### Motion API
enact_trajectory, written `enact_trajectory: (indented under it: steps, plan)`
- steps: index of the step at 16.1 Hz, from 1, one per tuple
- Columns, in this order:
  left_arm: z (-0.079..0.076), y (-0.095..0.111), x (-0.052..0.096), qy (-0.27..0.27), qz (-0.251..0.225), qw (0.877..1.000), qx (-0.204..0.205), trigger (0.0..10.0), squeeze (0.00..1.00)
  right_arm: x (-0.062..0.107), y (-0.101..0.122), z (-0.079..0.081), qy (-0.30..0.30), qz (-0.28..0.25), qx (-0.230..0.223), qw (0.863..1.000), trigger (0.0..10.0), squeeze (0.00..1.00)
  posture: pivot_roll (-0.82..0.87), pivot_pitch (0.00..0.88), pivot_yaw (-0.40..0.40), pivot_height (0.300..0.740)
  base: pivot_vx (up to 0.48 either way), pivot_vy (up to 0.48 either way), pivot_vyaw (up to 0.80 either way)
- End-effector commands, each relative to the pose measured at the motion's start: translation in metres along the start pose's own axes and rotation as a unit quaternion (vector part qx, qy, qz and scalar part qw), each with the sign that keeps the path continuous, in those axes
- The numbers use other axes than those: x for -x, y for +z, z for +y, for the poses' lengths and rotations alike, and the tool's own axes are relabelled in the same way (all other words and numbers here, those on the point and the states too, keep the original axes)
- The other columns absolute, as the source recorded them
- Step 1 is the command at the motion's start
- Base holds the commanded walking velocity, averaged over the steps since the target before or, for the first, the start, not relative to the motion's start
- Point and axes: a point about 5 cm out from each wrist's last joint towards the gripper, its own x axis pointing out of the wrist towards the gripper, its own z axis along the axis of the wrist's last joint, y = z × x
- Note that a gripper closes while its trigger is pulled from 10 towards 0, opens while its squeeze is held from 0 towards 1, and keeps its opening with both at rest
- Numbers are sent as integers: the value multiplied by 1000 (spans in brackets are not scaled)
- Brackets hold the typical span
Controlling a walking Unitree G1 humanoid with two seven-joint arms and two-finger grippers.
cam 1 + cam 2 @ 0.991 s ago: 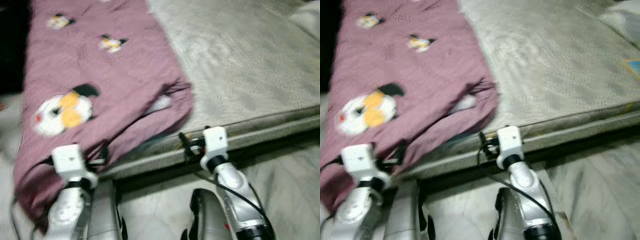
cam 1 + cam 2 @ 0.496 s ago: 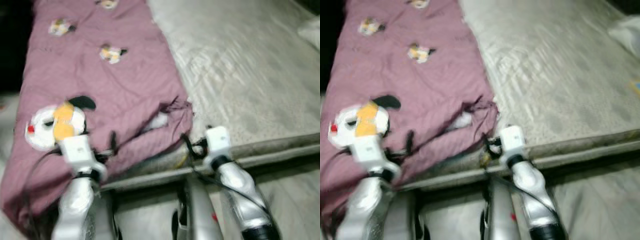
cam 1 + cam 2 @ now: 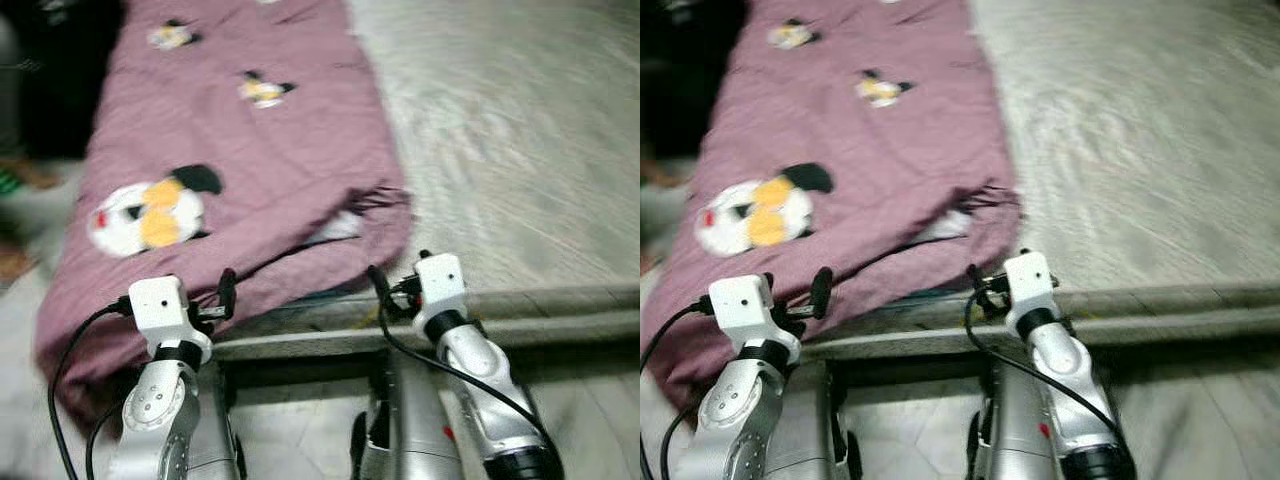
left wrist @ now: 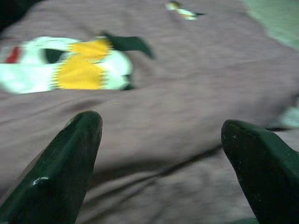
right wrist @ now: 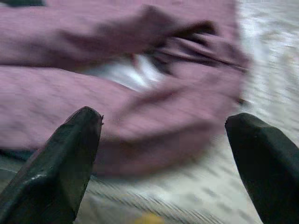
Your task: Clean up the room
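Note:
A mauve blanket (image 3: 250,130) with cartoon dog prints (image 3: 150,212) lies along the left side of the bed and hangs over its front edge. Its near right corner is folded up, showing white lining (image 3: 335,228). My left gripper (image 3: 222,298) is open just in front of the hanging edge; in the left wrist view, blanket fabric (image 4: 159,121) lies beyond the gap between its fingers (image 4: 60,168). My right gripper (image 3: 385,290) is open at the bed edge below the folded corner (image 5: 154,88), which the right wrist view shows close ahead, untouched.
The grey-beige mattress (image 3: 520,140) takes up the right side, with its front edge (image 3: 560,310) running across. Pale floor (image 3: 590,420) lies below it. A dark area with blurred objects (image 3: 40,100) sits left of the bed. My own legs stand against the bed frame.
The whole picture has shifted rightward, so the camera has swung left. Both grippers stay open at the blanket's front edge; the left one sits about as high as a second ago.

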Motion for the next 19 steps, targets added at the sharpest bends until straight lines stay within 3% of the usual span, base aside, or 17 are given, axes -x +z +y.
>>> enact_trajectory:
  steps: [1,5,7,10,13,16,18,19]
  plan:
    - [3,-5,3,7,12,1000,-10,10000,0,-1,-2,2,9,8,1,1000,10000,0,42,204,-31,533,0,0,406]
    - [1,-2,6,-9,10,1000,-24,10000,0,-25,3,7,36,28,-6,999,10000,0,81,216,-25,533,0,0,0]
    - [5,3,8,-5,8,999,-31,10000,0,-47,15,11,17,26,-17,999,10000,0,112,231,-21,533,0,0,0]
    - [8,4,11,-2,13,999,-39,10000,0,-67,29,10,-34,23,8,999,10000,0,131,241,-12,533,0,0,0]
    - [7,4,11,-5,18,999,-42,10000,0,-76,31,4,-93,48,40,994,10000,0,134,240,-6,533,0,0,0]
    - [6,5,9,-6,20,999,-44,10000,0,-75,14,-4,-137,98,79,983,10000,0,135,236,-1,533,0,0,0]
    - [7,5,7,-6,22,999,-45,10000,0,-68,-5,-11,-160,155,67,973,10000,0,133,233,2,533,0,0,0]
    - [7,4,7,-6,23,999,-45,10000,0,-63,-16,-14,-170,181,39,968,78,0,133,226,3,533,0,0,0]
